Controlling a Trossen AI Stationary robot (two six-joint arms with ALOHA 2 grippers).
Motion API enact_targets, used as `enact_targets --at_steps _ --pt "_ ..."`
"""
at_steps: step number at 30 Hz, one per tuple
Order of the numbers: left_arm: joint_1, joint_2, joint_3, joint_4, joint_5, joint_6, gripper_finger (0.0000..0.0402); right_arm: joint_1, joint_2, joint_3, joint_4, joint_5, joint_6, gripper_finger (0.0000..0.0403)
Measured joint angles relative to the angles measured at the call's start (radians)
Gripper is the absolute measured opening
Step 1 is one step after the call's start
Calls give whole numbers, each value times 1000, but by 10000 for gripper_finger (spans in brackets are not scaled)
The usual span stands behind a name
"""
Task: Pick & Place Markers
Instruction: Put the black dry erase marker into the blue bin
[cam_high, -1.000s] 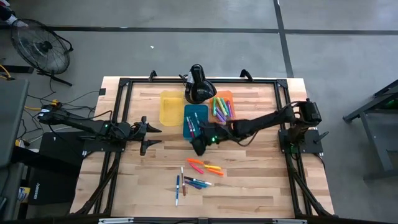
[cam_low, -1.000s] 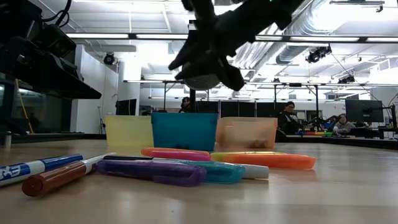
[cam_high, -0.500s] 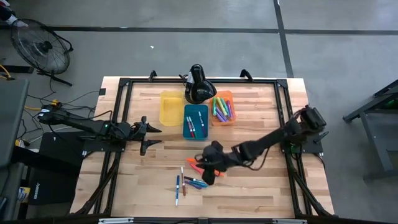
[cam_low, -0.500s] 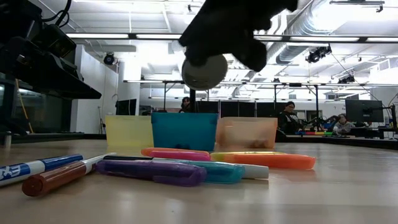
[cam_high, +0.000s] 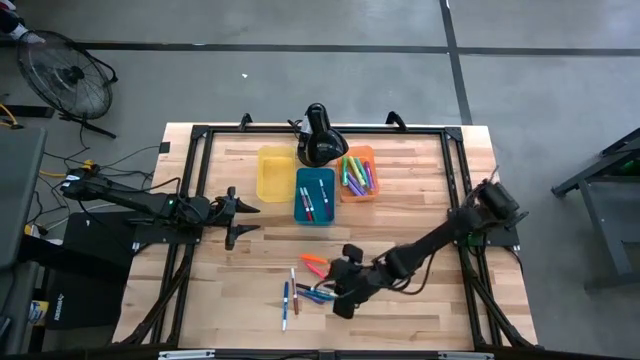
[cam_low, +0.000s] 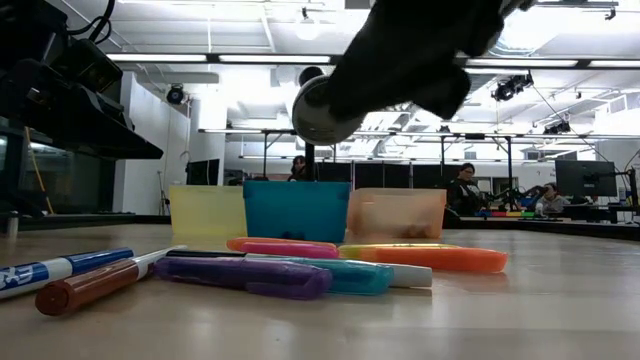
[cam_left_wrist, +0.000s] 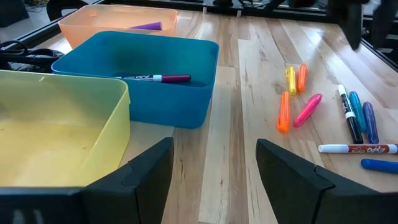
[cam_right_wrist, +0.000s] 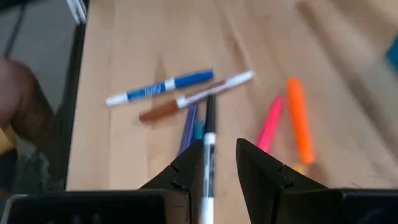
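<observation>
Several loose markers (cam_high: 312, 280) lie flat on the wooden table, toward its near edge. Among them are an orange one (cam_right_wrist: 300, 118), a pink one (cam_right_wrist: 270, 124), a blue-and-white one (cam_right_wrist: 161, 84) and a brown-and-white one (cam_right_wrist: 193, 96). My right gripper (cam_high: 338, 300) hangs above them, slanting down, its fingers a little apart and empty. A black-and-white marker (cam_right_wrist: 209, 134) shows on the table below the gap (cam_right_wrist: 217, 152). My left gripper (cam_high: 238, 215) waits open at the table's left (cam_left_wrist: 214, 180), facing the bins. More markers lie in the blue bin (cam_high: 314, 195) and the orange bin (cam_high: 358, 175).
A yellow bin (cam_high: 275, 172) stands left of the blue one, with no marker showing in it. A black device (cam_high: 320, 135) sits at the far edge behind the bins. A black frame (cam_high: 200, 135) runs round the table. Bare wood lies at the near right.
My right gripper has swung from above the blue bin toward the table's near edge, sinking a little and rolling as it went, and now hangs over the loose markers. The markers have not moved.
</observation>
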Motion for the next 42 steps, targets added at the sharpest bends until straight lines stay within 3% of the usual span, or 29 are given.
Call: enact_targets --at_steps 10,18,27,42 --pt "0 0 0 0 0 0 224 -1 223 396 -401 -53 -59 83" --pt "0 0 0 0 0 0 224 -11 365 611 -603 -70 -92 83" --pt "0 0 0 0 0 0 224 -32 459 688 -708 -97 -76 83" --pt "0 0 0 0 0 0 224 -42 467 669 -754 -92 -65 83"
